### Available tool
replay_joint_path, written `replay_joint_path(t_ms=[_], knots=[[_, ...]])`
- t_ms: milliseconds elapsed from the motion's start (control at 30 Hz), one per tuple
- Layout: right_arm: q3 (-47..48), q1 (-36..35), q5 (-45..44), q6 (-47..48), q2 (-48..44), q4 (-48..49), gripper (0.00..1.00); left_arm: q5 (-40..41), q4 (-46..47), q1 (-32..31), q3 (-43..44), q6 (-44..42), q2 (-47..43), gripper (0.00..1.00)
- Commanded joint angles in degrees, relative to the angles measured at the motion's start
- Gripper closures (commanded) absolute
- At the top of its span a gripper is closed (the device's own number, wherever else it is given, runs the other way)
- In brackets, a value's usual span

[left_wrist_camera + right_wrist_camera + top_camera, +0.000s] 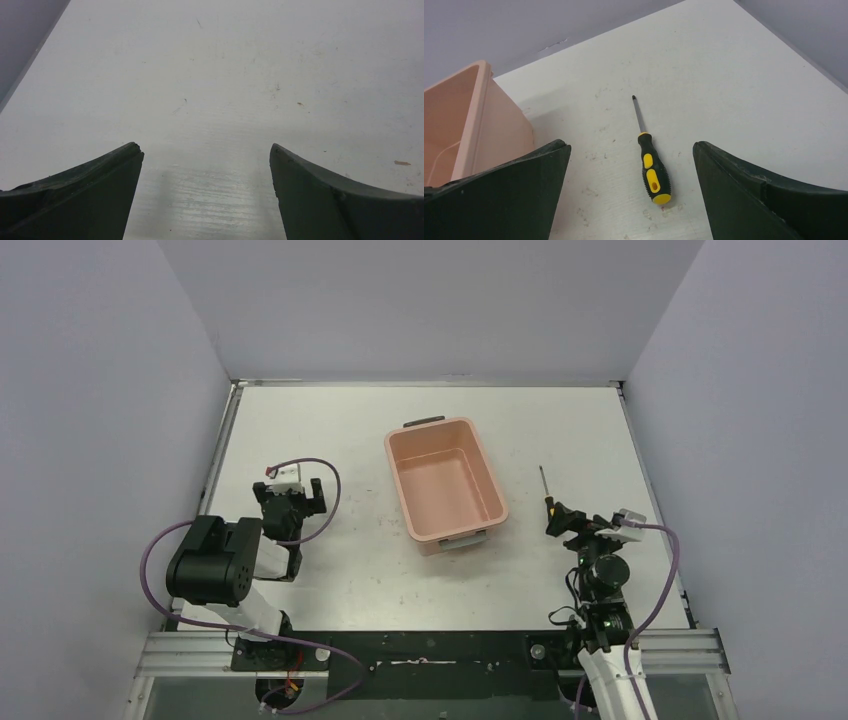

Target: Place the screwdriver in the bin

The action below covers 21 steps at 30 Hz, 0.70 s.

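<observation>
While the screwdriver (651, 167) lies flat on the white table (734, 90), right of the salmon-pink bin (474, 125), the right gripper (630, 146) hangs near its handle, jaws spread wide; the left gripper (206, 150) gapes too

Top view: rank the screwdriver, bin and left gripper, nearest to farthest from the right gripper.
1. screwdriver: lying on the table just ahead of the open right gripper.
2. bin: mid-table, to the left of the screwdriver.
3. left gripper: on the left side, beyond the bin.
</observation>
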State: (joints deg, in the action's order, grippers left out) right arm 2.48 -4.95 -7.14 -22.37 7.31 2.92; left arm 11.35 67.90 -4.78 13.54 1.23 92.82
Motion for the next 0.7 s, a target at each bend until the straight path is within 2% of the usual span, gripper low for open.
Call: replay_joint_path(t_ms=[0,167,300,400,533,667], knots=[[1.14,-0.08,-0.69,0.02,-1.39,1.83,0.0,-0.01,1.63,0.27,0.96,0.1,-0.49,0.03],[4.95,-0.08,1.14,2.61,1.41,0.26,0.0,0.03,1.67,0.26,0.96,0.11,-0.49,0.03],[14.25,-0.13,3.66,4.06,10.38,-2.55,0.0,-0.09,1.65,0.25,0.96,0.17,-0.44,0.03],[24.23,-0.08,2.96,4.9,23.28,-10.56,0.0,-0.09,1.7,0.23,0.96,0.12,-0.45,0.03],[41.87,0.11,-2.37,5.5,46.4,-26.86,0.0,-0.12,1.68,0.24,0.96,0.22,-0.44,0.03],[52.62,0.41,2.15,9.33,63.02,-34.52,0.0,-0.08,1.65,0.21,0.96,0.2,-0.4,0.03]])
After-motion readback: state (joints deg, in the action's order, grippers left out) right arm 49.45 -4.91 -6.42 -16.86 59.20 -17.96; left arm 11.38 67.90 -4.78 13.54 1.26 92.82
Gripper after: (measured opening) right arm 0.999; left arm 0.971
